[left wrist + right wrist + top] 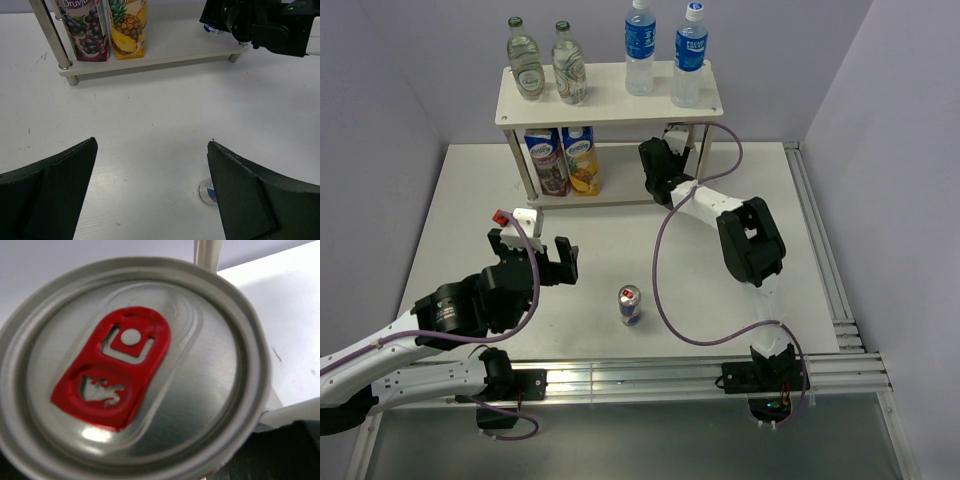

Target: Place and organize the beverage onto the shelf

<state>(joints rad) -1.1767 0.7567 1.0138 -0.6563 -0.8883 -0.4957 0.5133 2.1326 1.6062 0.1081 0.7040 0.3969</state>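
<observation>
Right gripper (658, 168): clamped shut on a silver aluminium can with a red pull tab (135, 375). The can's top fills the wrist view and hides the fingers.

Held can: directly under the right gripper, between the two boards of the shelf. From the left wrist only a blue-and-white sliver (214, 30) shows below the gripper, at the lower board. Whether its base rests on the board cannot be told.

Shelf: cream-white two-tier shelf (610, 100) with rounded boards and round metal posts. The right gripper reaches into its lower tier (175, 47), with the top board above it.

Juice cartons: a purple grape carton (548, 160) and a yellow pineapple carton (582, 160) stand upright and touching on the lower board. They are to the left of the right gripper, with bare board between.

Top board: two clear glass bottles with green caps (525, 60) stand above and to the left of the right gripper. Two clear plastic water bottles with blue labels (640, 50) stand above it, one just to its left and one just to its right.

Left gripper (532, 252): fingers (50, 190) spread wide apart, holding nothing, above the white table (470, 200).

Loose can: a second silver can with a red tab and blue-and-red body (630, 305). It stands upright on the table to the right of the left gripper, partly hidden behind the finger on that side in the wrist view (206, 191).
</observation>
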